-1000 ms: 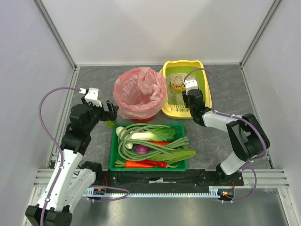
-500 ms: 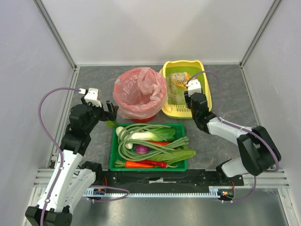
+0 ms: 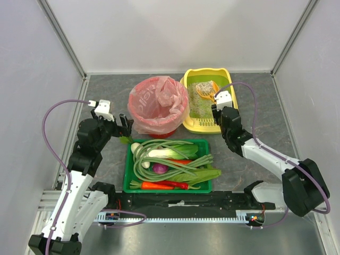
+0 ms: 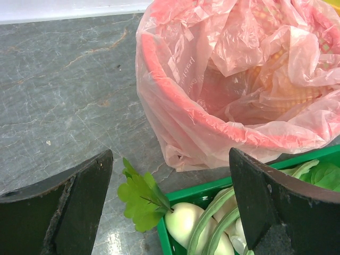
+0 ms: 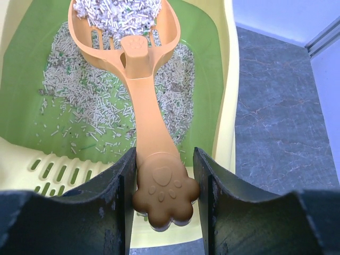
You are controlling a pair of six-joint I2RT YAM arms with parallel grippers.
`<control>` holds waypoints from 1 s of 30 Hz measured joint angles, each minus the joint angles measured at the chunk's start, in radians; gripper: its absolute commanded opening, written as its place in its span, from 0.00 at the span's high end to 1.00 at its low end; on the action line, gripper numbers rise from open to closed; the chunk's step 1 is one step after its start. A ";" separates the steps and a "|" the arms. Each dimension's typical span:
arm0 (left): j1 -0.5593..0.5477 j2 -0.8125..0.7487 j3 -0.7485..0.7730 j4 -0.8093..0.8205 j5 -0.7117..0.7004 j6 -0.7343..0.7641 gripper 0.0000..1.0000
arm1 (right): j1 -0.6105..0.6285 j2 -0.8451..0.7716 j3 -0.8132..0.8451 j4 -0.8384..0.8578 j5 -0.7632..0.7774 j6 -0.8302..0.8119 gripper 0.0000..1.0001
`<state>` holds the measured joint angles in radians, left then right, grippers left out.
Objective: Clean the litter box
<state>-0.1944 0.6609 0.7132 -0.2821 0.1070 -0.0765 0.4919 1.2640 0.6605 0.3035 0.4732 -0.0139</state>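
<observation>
Above grey table point(image 3: 106, 95), upper right: lift heaped scoop point(image 5: 141, 95) level from litter box point(image 5: 226, 79), with right gripper point(image 5: 164, 180) clenched on handle, left gripper point(image 4: 170, 202) spread wide.

Grey table point(image 3: 103, 87), walls on three sides. Yellow litter box point(image 3: 230, 79) at far edge, right of centre, with green lining and thin beige litter. Right gripper point(image 3: 215, 102) is over the box's near end, gripping an orange scoop point(image 3: 205, 90) loaded with litter. Red bin point(image 3: 139, 101) with pink bag is just left of the box, touching it. Green tray point(image 3: 127, 171) at near edge, centre: long beans point(image 3: 175, 168), leek point(image 3: 171, 153), carrot point(image 3: 156, 185), purple onion point(image 3: 160, 169). Left gripper point(image 3: 125, 123), fingers apart, is just beside the bin's left side.
</observation>
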 measured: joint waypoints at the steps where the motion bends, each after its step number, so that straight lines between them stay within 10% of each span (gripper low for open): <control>1: 0.000 0.000 0.000 0.000 0.000 0.000 0.04 | 0.000 -0.009 0.000 -0.003 0.002 -0.002 1.00; 30: -0.006 0.006 0.000 0.000 0.004 0.000 0.04 | 0.015 -0.058 -0.046 -0.059 0.044 0.040 1.00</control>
<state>-0.2008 0.6666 0.7132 -0.2821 0.1108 -0.0765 0.5072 1.2060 0.6144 0.2443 0.5175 0.0265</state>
